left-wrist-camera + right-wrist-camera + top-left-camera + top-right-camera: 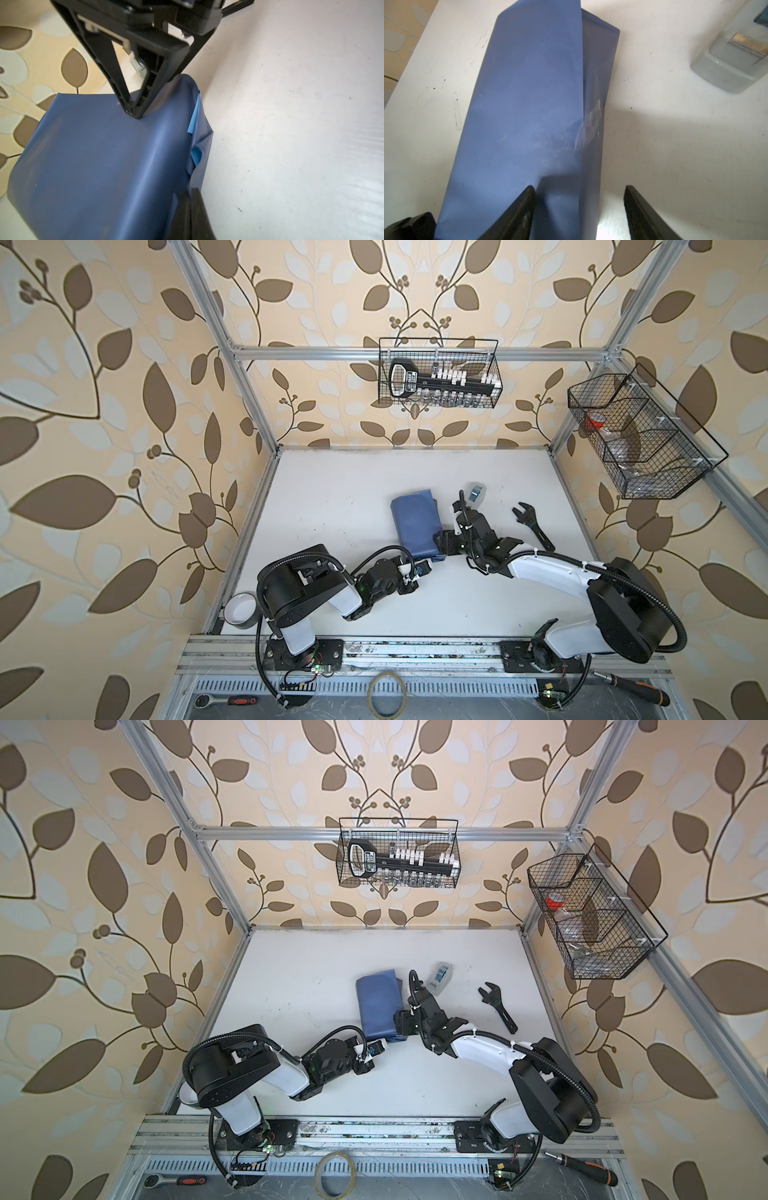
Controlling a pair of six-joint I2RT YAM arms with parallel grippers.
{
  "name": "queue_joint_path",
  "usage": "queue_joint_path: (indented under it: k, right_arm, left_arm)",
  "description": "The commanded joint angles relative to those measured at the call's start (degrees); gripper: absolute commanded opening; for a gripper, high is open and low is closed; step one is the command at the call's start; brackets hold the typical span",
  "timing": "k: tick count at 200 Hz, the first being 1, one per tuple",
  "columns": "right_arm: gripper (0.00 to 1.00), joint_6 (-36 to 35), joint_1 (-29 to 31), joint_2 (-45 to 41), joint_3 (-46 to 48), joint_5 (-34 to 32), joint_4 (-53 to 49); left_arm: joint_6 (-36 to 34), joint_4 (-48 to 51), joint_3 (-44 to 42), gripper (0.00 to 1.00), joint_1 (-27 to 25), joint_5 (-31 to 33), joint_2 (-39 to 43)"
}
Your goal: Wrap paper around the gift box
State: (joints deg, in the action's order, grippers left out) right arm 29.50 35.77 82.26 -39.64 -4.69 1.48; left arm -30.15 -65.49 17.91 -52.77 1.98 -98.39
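The paper (415, 522) (380, 1006) lies mid-table, folded into a long slate-blue bundle. The gift box is hidden inside it. Slivers of the paper's light blue face (194, 118) peek out at one folded end. My right gripper (579, 191) (440, 541) is open at the bundle's right side. One of its fingers (527, 199) presses down on the top flap and the other stands over bare table. My left gripper (191, 214) (424, 568) is shut at the bundle's near end, its tips touching the end fold. Whether paper is pinched between them I cannot tell.
A clear tape dispenser (476, 492) (733, 62) stands just behind the right gripper. A black wrench (534, 526) lies to the right. A tape roll (241, 610) sits at the near left corner. Wire baskets (440, 373) (640, 435) hang on the frame.
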Motion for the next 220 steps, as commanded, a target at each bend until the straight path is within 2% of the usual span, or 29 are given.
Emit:
queue_joint_path:
  k: [1,73,127,220]
  right_arm:
    - [0.68,-1.37,1.27,0.09,3.07,-2.25,-7.38]
    - [0.67,0.86,4.65,-2.34,3.83,-2.96,-8.14]
    - [0.68,-1.96,3.69,-5.07,1.30,-2.00,-9.31]
    - [0.68,-4.20,1.60,-4.22,-0.05,1.70,-8.81]
  left_arm:
    - [1.10,-2.47,1.59,0.00,1.15,0.36,3.33]
    - [1.58,-1.39,0.73,0.00,1.97,1.86,3.57]
    - [3.06,-4.30,-0.63,0.00,2.15,2.32,1.76]
    - [5.28,-6.05,-0.87,0.00,3.20,0.62,0.32]
